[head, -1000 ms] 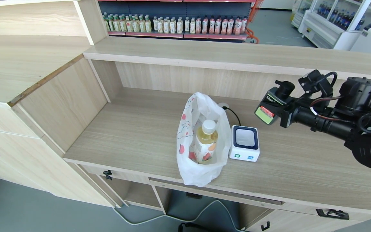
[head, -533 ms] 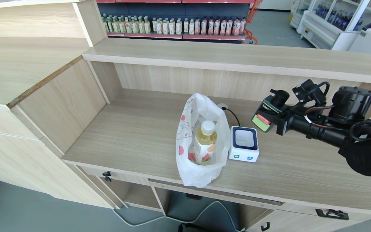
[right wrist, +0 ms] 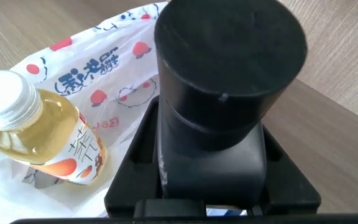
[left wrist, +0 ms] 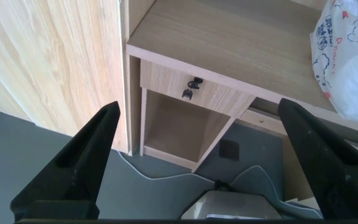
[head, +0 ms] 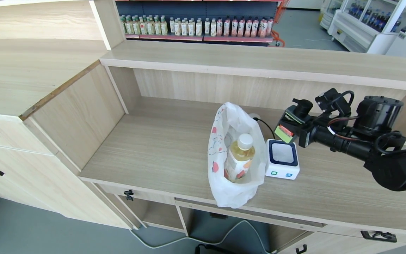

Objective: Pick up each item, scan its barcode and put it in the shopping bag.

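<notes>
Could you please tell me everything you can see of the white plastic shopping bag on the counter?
The thin white plastic shopping bag stands upright on the pale wooden counter, near its front edge, mouth open upward. It is crinkled and printed with red fruit shapes and small line drawings. Inside stands a clear bottle of yellow drink with a white cap, seen through the mouth. On the robot's right the bag seems to touch the white square scanner box. Nothing holds it.

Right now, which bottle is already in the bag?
The yellow tea bottle with the white cap; the black-capped bottle is in the right gripper.
</notes>
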You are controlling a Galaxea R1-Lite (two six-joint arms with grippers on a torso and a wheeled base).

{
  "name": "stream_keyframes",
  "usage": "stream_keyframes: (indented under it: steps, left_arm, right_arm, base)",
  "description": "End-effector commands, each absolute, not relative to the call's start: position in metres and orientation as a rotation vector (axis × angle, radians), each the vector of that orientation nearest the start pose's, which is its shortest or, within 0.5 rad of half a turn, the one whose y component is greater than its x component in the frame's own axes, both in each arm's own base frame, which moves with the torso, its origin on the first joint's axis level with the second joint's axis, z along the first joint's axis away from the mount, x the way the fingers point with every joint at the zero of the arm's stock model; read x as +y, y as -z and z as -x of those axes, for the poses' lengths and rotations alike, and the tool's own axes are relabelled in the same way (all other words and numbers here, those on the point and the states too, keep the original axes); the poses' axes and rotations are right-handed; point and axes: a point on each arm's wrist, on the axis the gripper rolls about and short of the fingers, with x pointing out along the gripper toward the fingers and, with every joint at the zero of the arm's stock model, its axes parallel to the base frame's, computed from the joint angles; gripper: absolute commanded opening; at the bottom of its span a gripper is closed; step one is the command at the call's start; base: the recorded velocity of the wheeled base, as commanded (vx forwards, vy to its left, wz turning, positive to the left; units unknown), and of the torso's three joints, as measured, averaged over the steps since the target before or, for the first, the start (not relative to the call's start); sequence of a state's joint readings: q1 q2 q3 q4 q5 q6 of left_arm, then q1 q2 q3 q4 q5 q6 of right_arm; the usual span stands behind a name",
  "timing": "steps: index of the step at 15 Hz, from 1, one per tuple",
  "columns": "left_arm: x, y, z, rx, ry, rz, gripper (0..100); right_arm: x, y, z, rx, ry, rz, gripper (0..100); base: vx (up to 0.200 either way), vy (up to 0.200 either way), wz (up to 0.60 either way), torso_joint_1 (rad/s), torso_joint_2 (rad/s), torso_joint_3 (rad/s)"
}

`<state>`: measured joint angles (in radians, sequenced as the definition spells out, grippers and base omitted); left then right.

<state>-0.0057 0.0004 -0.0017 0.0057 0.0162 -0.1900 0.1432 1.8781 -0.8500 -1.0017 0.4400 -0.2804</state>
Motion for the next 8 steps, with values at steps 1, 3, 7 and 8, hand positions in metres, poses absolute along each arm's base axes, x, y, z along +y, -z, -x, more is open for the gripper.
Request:
stream_keyframes:
  steps: [1, 3, 7, 8]
  left_arm:
    - [0.001, -0.075, 0.023, 0.004, -0.011, 0.190, 100]
    - [0.001, -0.075, 0.023, 0.004, -0.011, 0.190, 100]
    - [0.001, -0.075, 0.023, 0.004, -0.011, 0.190, 100]
    - [0.001, -0.075, 0.023, 0.004, -0.011, 0.190, 100]
  right_arm:
    - [0.066, -0.162, -0.356, -0.040, -0.600, 0.263, 0]
    - [0.075, -0.153, -0.368, -0.023, -0.624, 0.233, 0]
    - [0.085, -0.145, -0.373, 0.005, -0.689, 0.158, 0]
    - [0.085, -0.145, -0.372, 0.006, -0.712, 0.152, 0]
  base:
    - [0.000, 0.000, 0.00, 0.000, 0.00, 0.000]
    - [0.000, 0.000, 0.00, 0.000, 0.00, 0.000]
    - [0.000, 0.000, 0.00, 0.000, 0.00, 0.000]
    - [0.000, 0.000, 0.00, 0.000, 0.00, 0.000]
